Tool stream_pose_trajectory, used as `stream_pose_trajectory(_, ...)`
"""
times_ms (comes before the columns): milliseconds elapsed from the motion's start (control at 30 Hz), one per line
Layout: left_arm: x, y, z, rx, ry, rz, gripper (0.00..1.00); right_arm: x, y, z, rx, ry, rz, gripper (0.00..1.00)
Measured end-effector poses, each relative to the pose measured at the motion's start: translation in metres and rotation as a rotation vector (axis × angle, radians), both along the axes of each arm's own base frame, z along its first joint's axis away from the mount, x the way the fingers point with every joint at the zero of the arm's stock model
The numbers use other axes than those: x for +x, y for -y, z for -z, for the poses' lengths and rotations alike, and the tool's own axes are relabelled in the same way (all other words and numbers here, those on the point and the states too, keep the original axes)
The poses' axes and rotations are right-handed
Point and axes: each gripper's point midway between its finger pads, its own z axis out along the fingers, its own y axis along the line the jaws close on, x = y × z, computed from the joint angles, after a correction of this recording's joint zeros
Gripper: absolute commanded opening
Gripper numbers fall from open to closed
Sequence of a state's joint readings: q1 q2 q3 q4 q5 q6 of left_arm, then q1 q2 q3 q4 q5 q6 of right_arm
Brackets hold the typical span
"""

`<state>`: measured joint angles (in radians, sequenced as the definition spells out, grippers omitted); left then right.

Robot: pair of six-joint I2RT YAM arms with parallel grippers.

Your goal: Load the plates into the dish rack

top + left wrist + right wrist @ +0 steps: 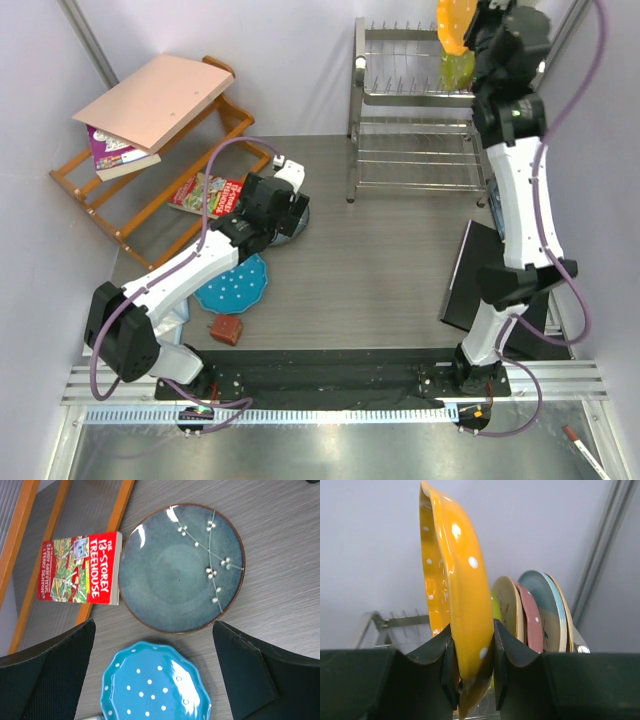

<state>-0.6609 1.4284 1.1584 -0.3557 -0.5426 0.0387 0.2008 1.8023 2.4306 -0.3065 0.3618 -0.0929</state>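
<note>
Right jaws are pinched on the lower rim of the orange plate (457, 605), holding it upright on edge above the middle of the top tier of the dish rack (415, 150). Just below it in the top view, the lime green plate (458, 68) stands on edge in that tier. In the right wrist view a cream plate (510, 605), a pink plate (532, 620) and a pale blue plate (545, 600) stand on edge close together beyond the green one.

Left jaws are spread wide, holding nothing, and hover over the dark grey-blue plate (182, 567), which lies flat on the counter (380, 270). The blue plate (155, 685) lies flat just beside it, nearer the arm bases. A red book (80, 570) lies just beside the grey-blue plate's other side, by the base of the wooden shelf (155, 95). A small brown block (224, 330) sits near the blue plate, and a black board (468, 280) lies by the right arm (520, 200).
</note>
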Motion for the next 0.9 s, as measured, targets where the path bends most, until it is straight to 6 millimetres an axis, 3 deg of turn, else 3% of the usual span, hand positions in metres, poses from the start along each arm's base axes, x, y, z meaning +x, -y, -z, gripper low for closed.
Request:
stream_pose_trajectory(200,-0.005,-0.006,0.001,-0.006,0.01,-0.014,0.99,0.041,-0.002,0.051,-0.076,-0.117,0.139,0.01)
stream_pose_trajectory(300,-0.005,-0.006,0.002,-0.011,0.015,-0.017,1.0,0.05,-0.003,0.061,-0.102,-0.134,0.166,0.01)
stream_pose_trajectory(700,-0.005,-0.003,0.008,-0.052,0.012,-0.03,1.0,0.049,0.006,0.044,-0.158,-0.081,0.232,0.01)
stream_pose_trajectory(900,-0.005,-0.001,0.009,-0.068,0.017,-0.033,0.99,0.065,0.003,0.059,-0.192,-0.101,0.237,0.01)
